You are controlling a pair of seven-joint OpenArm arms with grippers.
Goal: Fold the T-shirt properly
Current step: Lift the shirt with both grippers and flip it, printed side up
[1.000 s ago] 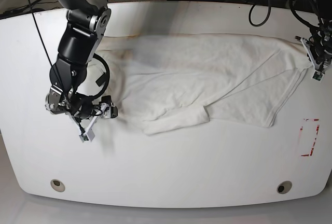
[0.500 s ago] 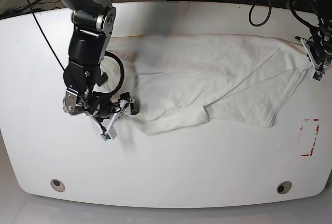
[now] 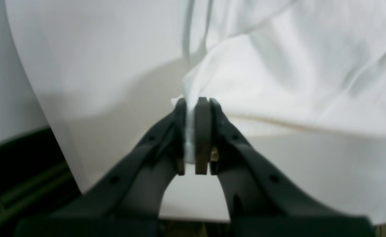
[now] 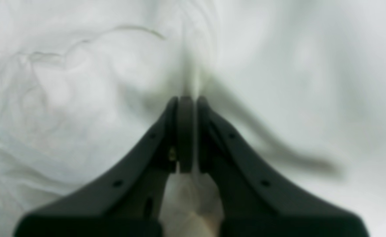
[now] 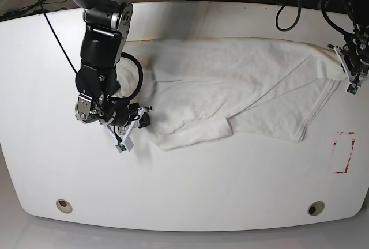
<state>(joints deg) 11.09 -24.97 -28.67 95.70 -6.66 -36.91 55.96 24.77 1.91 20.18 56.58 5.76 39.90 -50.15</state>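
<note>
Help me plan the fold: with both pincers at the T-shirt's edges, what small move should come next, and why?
Probably a small lift of the right pincer to check it really caught cloth. It is shut at the T-shirt's near-left edge, but the right wrist view does not clearly show fabric between its jaws. The left pincer already pinches a fold at the far corner, so the shirt could then be raised from both ends.

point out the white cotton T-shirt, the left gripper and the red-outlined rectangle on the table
white cotton T-shirt (image 5: 242, 82): base view, middle of the spread fabric.
left gripper (image 3: 194, 138): left wrist view, between the black fingertips, shut on a pinch of the shirt.
red-outlined rectangle (image 5: 344, 152): base view, mark near the white table's right edge.
</note>
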